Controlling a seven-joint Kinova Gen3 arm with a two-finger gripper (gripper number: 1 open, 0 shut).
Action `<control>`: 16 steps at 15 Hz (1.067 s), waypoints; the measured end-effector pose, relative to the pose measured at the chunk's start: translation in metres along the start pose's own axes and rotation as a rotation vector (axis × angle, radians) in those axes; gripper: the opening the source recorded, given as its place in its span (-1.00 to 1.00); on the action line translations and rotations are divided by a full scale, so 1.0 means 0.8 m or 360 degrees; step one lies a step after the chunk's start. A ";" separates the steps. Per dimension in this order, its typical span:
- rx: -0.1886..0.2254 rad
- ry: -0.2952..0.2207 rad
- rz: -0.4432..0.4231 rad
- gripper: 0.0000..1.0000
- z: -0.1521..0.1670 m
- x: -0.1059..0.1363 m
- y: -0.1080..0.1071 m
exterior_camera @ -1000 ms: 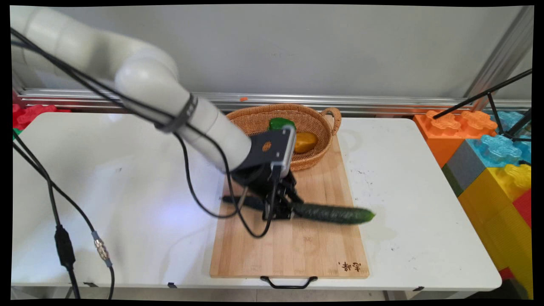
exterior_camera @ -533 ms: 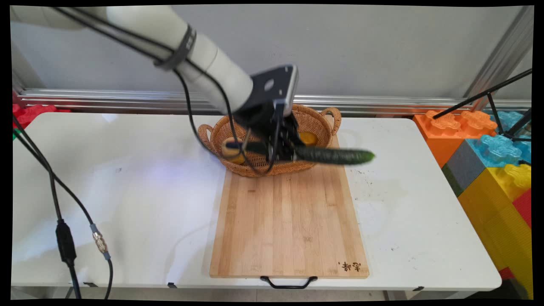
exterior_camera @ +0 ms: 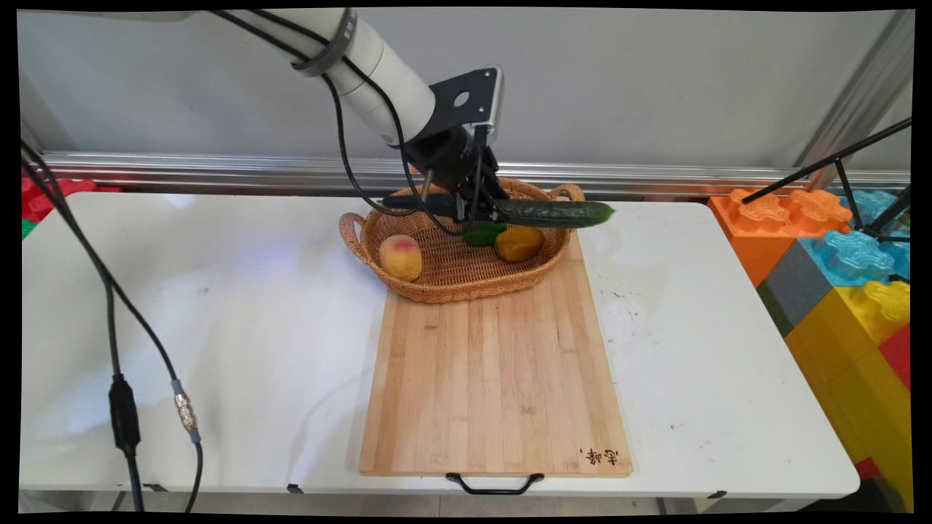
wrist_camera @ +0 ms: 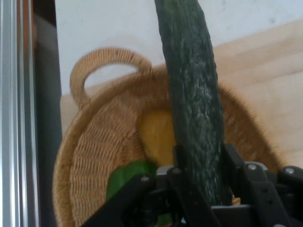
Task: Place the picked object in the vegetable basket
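White surface [exterior_camera: 218, 306] carries everything; toy blocks [exterior_camera: 837, 255] are stacked off its right end, well apart from the work area.

Wooden cutting board [exterior_camera: 495, 378] lies lengthwise at centre, handle at the near edge and top bare. Its far end sits under the wicker basket [exterior_camera: 444, 287], so the two touch.

The basket is oval with a loop handle at each end. Inside: a peach-coloured fruit [exterior_camera: 400, 257] at the left, a yellow-orange fruit [exterior_camera: 518, 243] at the right, and a small green vegetable [exterior_camera: 483, 233] just beside it, partly hidden by what hangs above.

Cucumber [exterior_camera: 553, 212] is off the surface, held roughly level over the basket's far half, long axis running left-right. Its right end overhangs the right handle; the left end pokes out past the arm's cables. It is longer than the basket opening looks along that line, which probably explains the crosswise, level carry.

Gripper [exterior_camera: 473, 207] comes down from the upper left, with fingers [wrist_camera: 234, 163] closed on the cucumber near its middle. In the hand view the cucumber runs straight up between them, clamped on both sides. A mid-length grip balances the load, so it doesn't droop. No contact visible with the basket or fruit below.
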 end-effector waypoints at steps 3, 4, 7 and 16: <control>-0.0015 -0.0056 0.0002 -1.00 0.023 -0.018 -0.017; -0.0026 -0.0075 0.0004 -1.00 0.031 -0.025 -0.022; -0.0082 -0.0123 0.0010 -1.00 0.056 -0.044 -0.034; -0.0228 -0.0124 -0.0003 1.00 0.094 -0.064 -0.050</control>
